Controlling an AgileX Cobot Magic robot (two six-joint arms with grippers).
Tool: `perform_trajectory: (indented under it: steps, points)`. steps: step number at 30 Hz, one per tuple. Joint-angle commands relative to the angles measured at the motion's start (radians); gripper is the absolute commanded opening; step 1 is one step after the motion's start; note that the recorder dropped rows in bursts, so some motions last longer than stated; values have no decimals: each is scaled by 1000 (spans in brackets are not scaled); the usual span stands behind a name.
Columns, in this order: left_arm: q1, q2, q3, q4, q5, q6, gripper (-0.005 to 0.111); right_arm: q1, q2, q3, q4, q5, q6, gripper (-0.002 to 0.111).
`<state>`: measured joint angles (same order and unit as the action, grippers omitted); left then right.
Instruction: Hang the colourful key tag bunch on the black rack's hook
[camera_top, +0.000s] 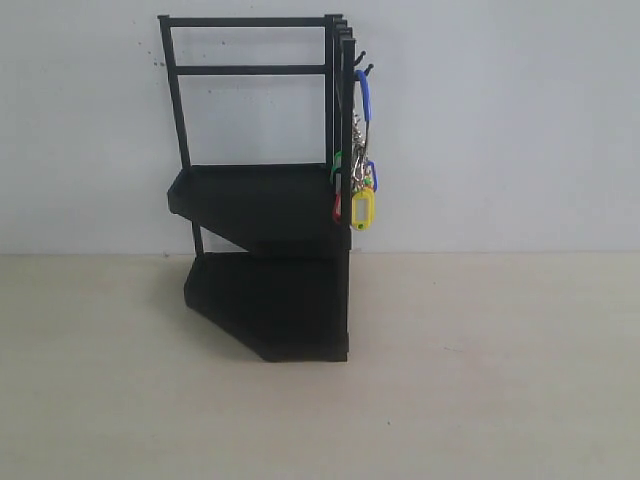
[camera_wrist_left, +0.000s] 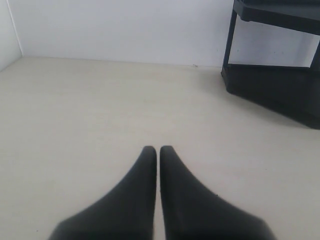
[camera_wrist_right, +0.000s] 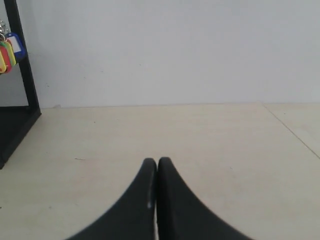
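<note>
The colourful key tag bunch (camera_top: 362, 190) hangs by its blue loop from the hook (camera_top: 364, 70) on the right post of the black rack (camera_top: 262, 190), which stands at the back of the table. Its yellow tag is lowest, beside the upper shelf. Neither gripper shows in the exterior view. My left gripper (camera_wrist_left: 158, 149) is shut and empty above bare table, with the rack (camera_wrist_left: 272, 75) off to one side. Over the table my right gripper (camera_wrist_right: 156, 162) is also shut with nothing in it, and the bunch (camera_wrist_right: 10, 50) shows by the rack's post (camera_wrist_right: 24, 65).
A white wall stands right behind the rack. The pale table (camera_top: 480, 380) spreads out in front of it and to both sides. In the right wrist view a seam line (camera_wrist_right: 290, 131) crosses the table.
</note>
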<state>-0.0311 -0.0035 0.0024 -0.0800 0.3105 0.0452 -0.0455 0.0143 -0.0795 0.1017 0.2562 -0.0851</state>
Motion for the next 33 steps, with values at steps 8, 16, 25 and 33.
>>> perform_trajectory:
  steps: [8, 16, 25, 33]
  points:
    - [3, 4, -2, 0, -3, 0, 4, -4, -14, 80, -59, 56, 75, 0]
    - [3, 4, -2, 0, -3, 0, 4, -4, -14, 80, -71, 78, 76, 0]
    - [3, 4, -2, 0, -3, 0, 4, -4, -14, 80, -65, 84, 85, 0]
    - [3, 4, -2, 0, -3, 0, 4, 7, -14, 80, -62, 85, 85, 0]
